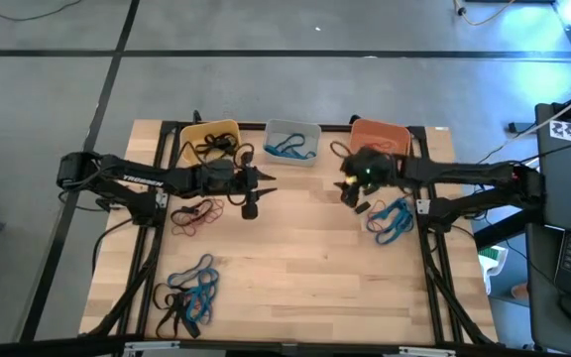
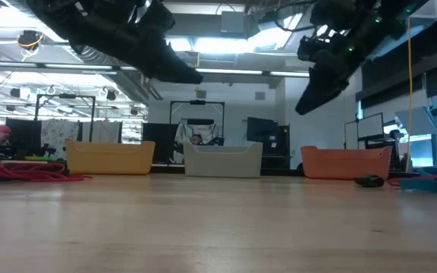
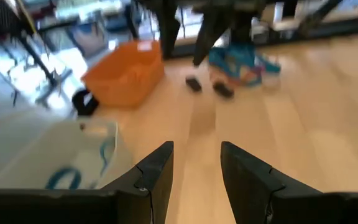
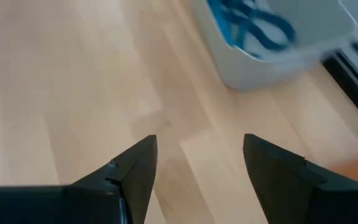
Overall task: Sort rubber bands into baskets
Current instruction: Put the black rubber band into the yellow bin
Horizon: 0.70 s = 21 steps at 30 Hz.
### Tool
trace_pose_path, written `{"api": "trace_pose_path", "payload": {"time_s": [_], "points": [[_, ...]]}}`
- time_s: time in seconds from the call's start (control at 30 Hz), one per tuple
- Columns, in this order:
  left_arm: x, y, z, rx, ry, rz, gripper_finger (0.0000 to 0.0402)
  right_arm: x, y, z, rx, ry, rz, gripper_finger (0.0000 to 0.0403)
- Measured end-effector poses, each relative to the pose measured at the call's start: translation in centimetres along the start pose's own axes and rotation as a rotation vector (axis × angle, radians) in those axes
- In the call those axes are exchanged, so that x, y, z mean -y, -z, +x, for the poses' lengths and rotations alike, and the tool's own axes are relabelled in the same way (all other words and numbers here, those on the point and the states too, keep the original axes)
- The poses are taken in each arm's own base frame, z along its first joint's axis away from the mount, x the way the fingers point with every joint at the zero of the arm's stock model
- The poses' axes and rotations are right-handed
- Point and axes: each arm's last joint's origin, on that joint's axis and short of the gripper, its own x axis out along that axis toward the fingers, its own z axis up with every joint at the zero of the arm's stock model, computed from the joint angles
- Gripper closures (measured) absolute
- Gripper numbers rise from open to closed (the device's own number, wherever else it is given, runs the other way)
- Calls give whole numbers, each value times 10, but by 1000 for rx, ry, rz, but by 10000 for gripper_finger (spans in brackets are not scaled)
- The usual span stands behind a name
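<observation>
Three baskets stand in a row at the table's far edge: yellow (image 1: pixel 211 134) holding black rubber bands (image 1: pixel 206 149), pale grey (image 1: pixel 292 131) holding blue bands (image 4: pixel 253 28), and orange (image 1: pixel 380 134). Loose bands lie on the table: a red and black heap (image 1: pixel 198 213), a blue and black heap (image 1: pixel 191 293) and a blue heap (image 1: pixel 393 220). My left gripper (image 3: pixel 196 149) hovers open above the wood in front of the yellow and grey baskets (image 3: pixel 55 155), nothing between its fingers. My right gripper (image 4: pixel 201 142) hangs open and slanting down in front of the orange basket, also holding nothing.
Black frame rails run along the table's left and right sides (image 1: pixel 162 213). The middle of the wooden top (image 1: pixel 295 258) lies bare between the heaps. In the low view both arms hang well above the tabletop (image 2: pixel 218 220), and a small dark object (image 2: pixel 369 180) lies near the orange basket (image 2: pixel 346 161).
</observation>
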Motion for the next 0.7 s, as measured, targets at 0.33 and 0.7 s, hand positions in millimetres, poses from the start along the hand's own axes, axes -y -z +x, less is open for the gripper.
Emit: {"api": "trace_pose_path", "payload": {"time_s": [0.33, 0.7], "points": [[28, 4, -42, -390, 55, -192, 271, -24, 30, 15, 44, -47, -43, 166], [32, 33, -93, -830, -117, -472, 271, -26, 29, 16, 92, -57, -17, 166]]}}
